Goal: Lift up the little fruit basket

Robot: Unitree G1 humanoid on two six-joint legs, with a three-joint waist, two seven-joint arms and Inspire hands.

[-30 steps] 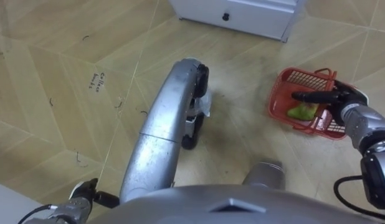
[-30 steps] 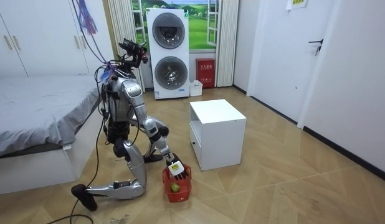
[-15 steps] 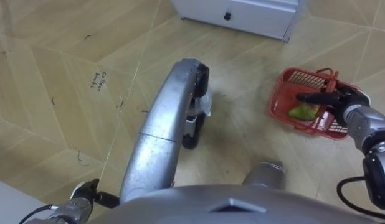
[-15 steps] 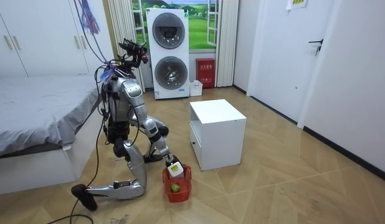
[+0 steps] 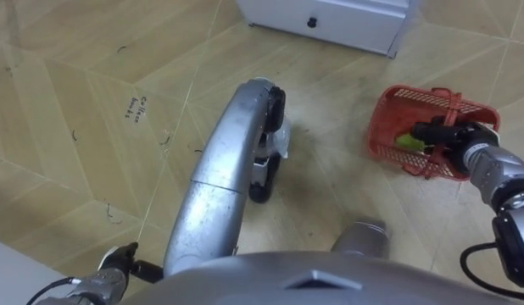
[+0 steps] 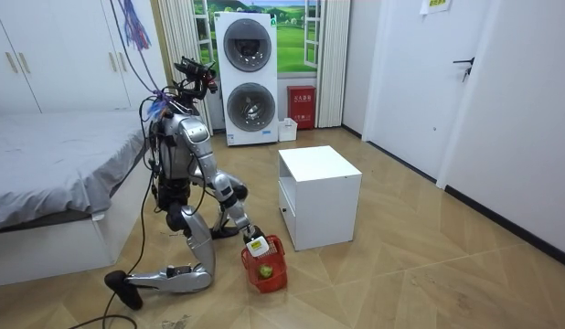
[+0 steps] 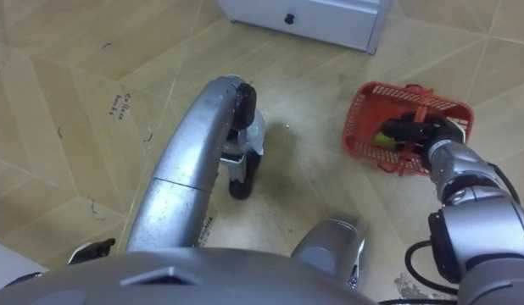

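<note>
Your right hand [image 5: 461, 144] has its fingers curled round the handle [image 5: 454, 104] of the basket [image 5: 387, 127], near the handle's middle. The basket is low at your right side, close to the white cabinet [image 5: 347, 21], and looks tipped in the room view. Whether it is clear of the floor [image 5: 92, 68] you cannot tell. A green fruit [image 5: 406, 141] lies inside, just by the hand. Expect light, stiff plastic, with the fruit free to roll, so hold mid-handle and lift level. Your left hand [image 5: 116, 263] shows at lower left, open, though how far is unreadable.
</note>
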